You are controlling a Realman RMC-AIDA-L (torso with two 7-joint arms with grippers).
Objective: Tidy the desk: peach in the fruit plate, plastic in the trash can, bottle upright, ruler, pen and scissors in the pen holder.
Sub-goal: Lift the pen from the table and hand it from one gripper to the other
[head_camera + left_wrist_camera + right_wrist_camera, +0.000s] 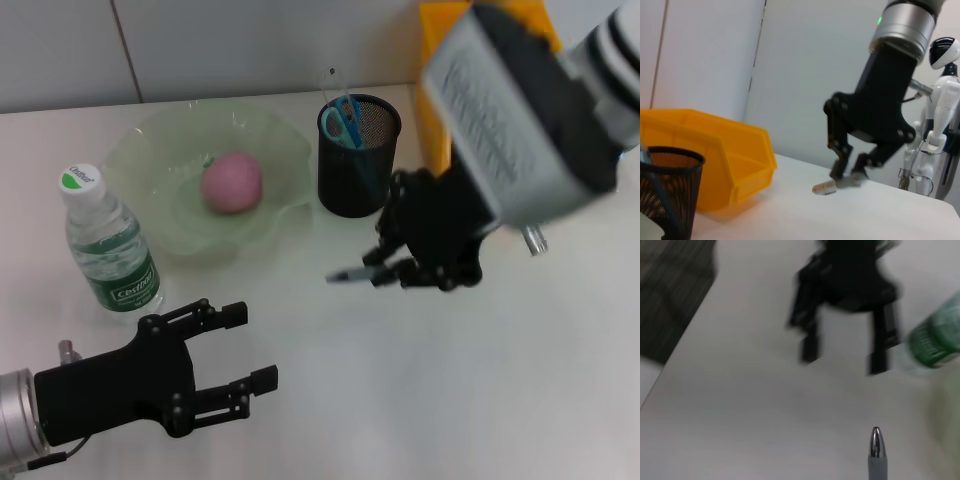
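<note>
Two black robot hands share a white desk [520, 380] in mid-tidy. Nearest the camera, the left hand [245, 378] hovers idle over the desk top, its fingers spread and empty. Just beyond it an upright clear plastic water bottle with a green label [110, 245] stands beside a pale green wavy-rimmed glass fruit plate [270, 135], in which a pink round peach [232, 182] already rests. To the right, the right hand [395, 270] pinches a slim silver-tipped pen [350, 274], held roughly level well above the desk, its tip pointing toward the left hand; the wrist view shows only the metallic point. Close behind stands a black mesh pen holder [358, 160], already carrying blue-handled scissors [342, 118] and what looks like a clear ruler [330, 80], with a yellow plastic bin [735, 150] farther back near the wall. The judged risk: the pen is gripped sideways, so unless it is tilted upright it may catch the holder's rim, slip from the pinch, or knock the light mesh cup over; the scissors inside also narrow the opening.
</note>
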